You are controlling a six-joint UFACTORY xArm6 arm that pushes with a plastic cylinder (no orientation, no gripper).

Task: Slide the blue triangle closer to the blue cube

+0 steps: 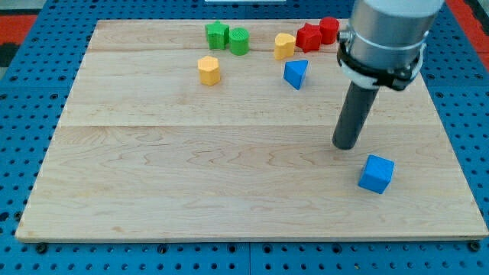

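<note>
Nearest you, the blue cube [377, 173] sits at the right of the wooden counter [153, 191]. Just beyond it and slightly left, my tip [346, 145] rests on the counter, apart from the cube; this end effector is a plain rod with nothing to open or clamp. Farther off and left lies the blue triangle [296, 74], well apart from the tip. Beyond it, near the far edge, a yellow block [284, 46] stands.

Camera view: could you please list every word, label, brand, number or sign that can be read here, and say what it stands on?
None: no readable text shows anywhere.
The wooden board, the blue triangle, the blue cube and the other blocks bear no marks.
The arm's grey housing and dark rod, down to my tip, show no label.
</note>
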